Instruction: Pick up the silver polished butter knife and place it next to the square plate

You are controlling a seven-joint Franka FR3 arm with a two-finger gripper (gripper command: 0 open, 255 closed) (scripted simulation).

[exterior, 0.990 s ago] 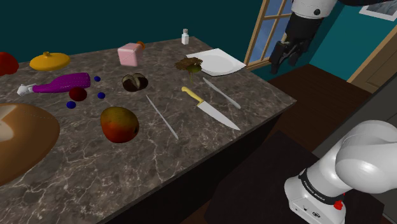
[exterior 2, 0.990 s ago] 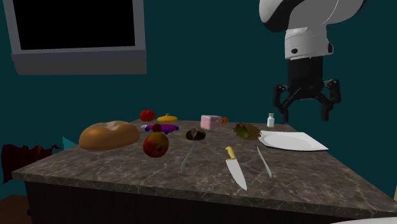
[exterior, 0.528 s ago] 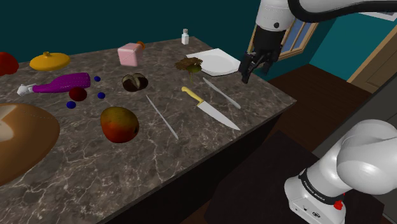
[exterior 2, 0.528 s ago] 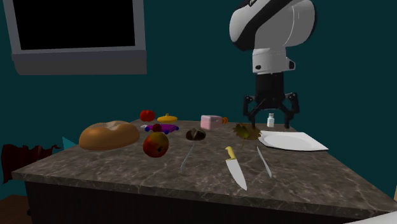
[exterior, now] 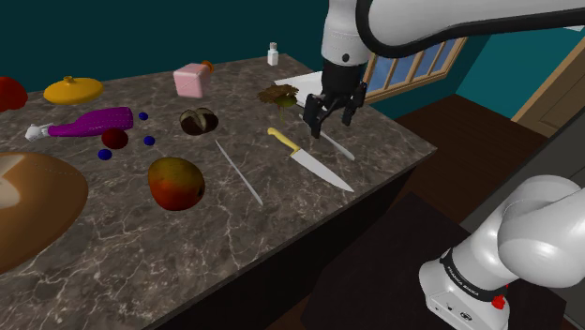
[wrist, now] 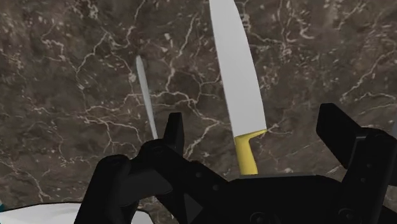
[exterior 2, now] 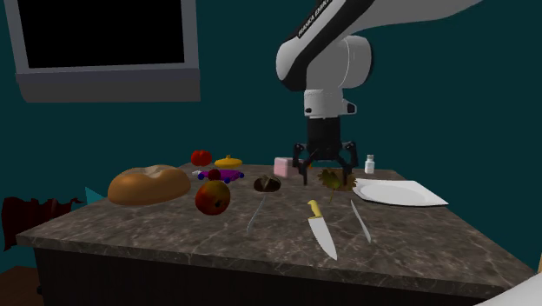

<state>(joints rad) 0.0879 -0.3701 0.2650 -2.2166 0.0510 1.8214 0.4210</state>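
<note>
Dark veined marble forms the counter (exterior: 281, 246), and teal walls are seen behind it. The gripper (exterior: 328, 120) is held above the surface, its fingers spread wide apart with nothing clasped between them. The butter knife (exterior: 339, 147) is laid flat near the counter's edge at the shoulder view's right, just beside the square plate (exterior 2: 404, 193) that sits at the far corner. A yellow-handled chef's knife (exterior: 314, 164) is laid alongside it, farther from that edge. In the wrist view the butter knife's blade is partly hidden by one finger, and the chef's knife is seen between the fingers, untouched.
</note>
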